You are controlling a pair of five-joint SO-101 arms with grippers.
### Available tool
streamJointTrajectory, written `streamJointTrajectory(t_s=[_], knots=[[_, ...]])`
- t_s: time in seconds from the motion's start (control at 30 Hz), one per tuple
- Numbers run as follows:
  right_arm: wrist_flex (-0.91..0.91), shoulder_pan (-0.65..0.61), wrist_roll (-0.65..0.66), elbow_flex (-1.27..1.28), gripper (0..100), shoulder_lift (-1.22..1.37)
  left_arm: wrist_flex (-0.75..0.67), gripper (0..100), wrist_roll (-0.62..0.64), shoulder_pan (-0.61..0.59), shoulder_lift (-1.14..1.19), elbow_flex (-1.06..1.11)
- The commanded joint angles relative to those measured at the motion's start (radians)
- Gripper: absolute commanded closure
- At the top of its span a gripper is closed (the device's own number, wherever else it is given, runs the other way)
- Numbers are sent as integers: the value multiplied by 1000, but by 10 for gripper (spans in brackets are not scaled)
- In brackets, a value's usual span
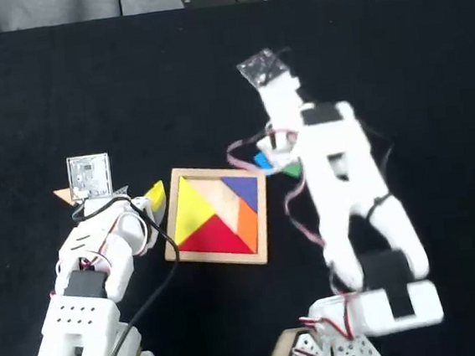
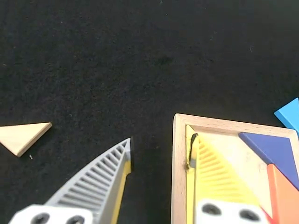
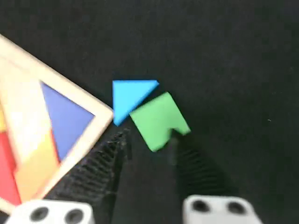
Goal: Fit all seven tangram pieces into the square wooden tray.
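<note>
No text, label, number or sign can be read on anything here.

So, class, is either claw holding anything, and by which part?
Nothing is held. The left claw is open astride the tray wall; the right claw open at the green piece.

Mostly under the right arm (image 1: 338, 168): blue triangle (image 1: 262, 160), green piece (image 1: 291, 171).

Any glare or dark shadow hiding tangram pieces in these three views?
High view: no harsh glare, bare wood in the tray just looks pale. Left wrist view: even light, wooden triangle plain on black. Right wrist view: green square evenly lit.
</note>
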Motion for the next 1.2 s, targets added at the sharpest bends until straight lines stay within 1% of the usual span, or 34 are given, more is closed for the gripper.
streamJointTrajectory(t_s=[0.0,0.13,0.3,0.4,0.47,0.53,0.63,0.77,0.9,1.0,1.17], knots=[[80,9,41,-219,804,105,-14,791,-11,12,-5,-4],[87,-61,-75,-321,825,216,-15,791,-11,12,-5,-4],[94,-117,-166,-338,822,275,-15,791,-11,12,-8,-4],[107,-118,-298,-323,820,297,-15,791,-6,12,-5,-4],[109,-115,-413,-325,799,308,-15,791,-6,13,-5,-4],[109,-120,-500,-325,753,320,-12,791,-6,13,-5,-2],[107,-138,-589,-331,701,346,-11,791,-5,13,-5,-2],[103,-160,-598,-341,694,400,-15,791,-5,18,-14,13],[149,-170,-598,-378,694,418,-15,791,-8,58,-14,16],[186,-170,-598,-392,694,417,-15,791,-8,58,-14,16],[189,-170,-609,-389,695,424,-14,791,-8,61,-14,16]])
